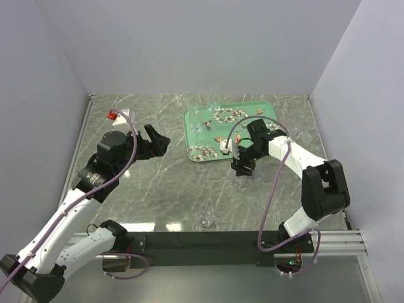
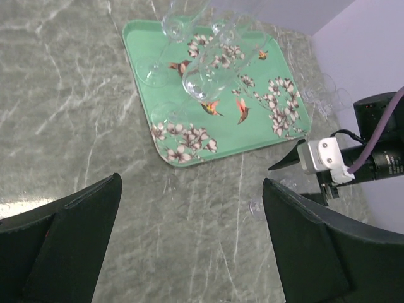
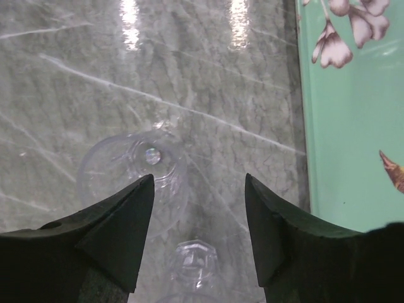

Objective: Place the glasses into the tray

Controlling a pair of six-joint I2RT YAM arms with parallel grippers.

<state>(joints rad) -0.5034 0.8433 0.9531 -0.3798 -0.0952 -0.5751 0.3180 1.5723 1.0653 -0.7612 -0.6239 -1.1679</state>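
Glasses [image 2: 201, 79], small, clear, stemmed: job reckoned roughly half done. Nearest glass [image 1: 206, 221] left by front edge of grey marble table [image 1: 139, 189]. Second glass [image 3: 189, 255] bracketed by part-spread right gripper [image 3: 197, 183], not pinched yet, just beside flat teal-green flowered tray [image 2: 224, 136]. Few parked in far-left corner, rest free. Left gripper [image 2: 190, 183] spread wide, nothing held.

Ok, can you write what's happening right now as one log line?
right hand: open, above a glass beside the tray | left hand: open, empty | in tray: some glasses
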